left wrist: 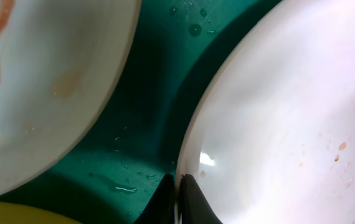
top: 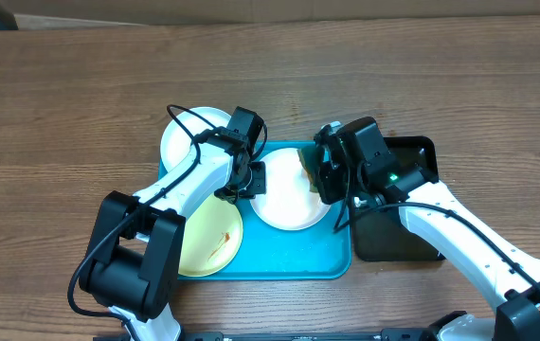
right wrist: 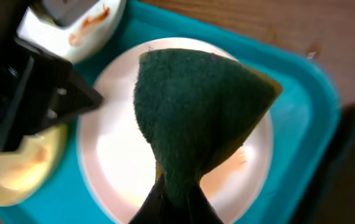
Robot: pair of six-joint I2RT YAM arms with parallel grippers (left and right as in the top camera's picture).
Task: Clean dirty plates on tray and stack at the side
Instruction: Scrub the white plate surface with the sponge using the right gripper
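The turquoise tray (top: 289, 260) holds three plates. A white plate (top: 289, 204) lies in its middle, a pale yellow plate (top: 208, 242) at front left, and a second white plate (top: 187, 133) with red-brown smears at back left, overlapping the rim. My left gripper (top: 254, 178) is shut on the middle plate's left rim (left wrist: 277, 124), fingertips (left wrist: 177, 196) pinching its edge. My right gripper (top: 319, 180) is shut on a dark green sponge (right wrist: 196, 112) held over the middle plate (right wrist: 115, 155), fingertips (right wrist: 174, 199) at its base. Faint brown specks show on that plate.
A smaller black tray (top: 393, 237) sits right of the turquoise tray, under my right arm. Water drops lie on the tray floor (left wrist: 152, 93) between the plates. Wooden table surrounds the trays. My left gripper body (right wrist: 28, 93) is close to the sponge.
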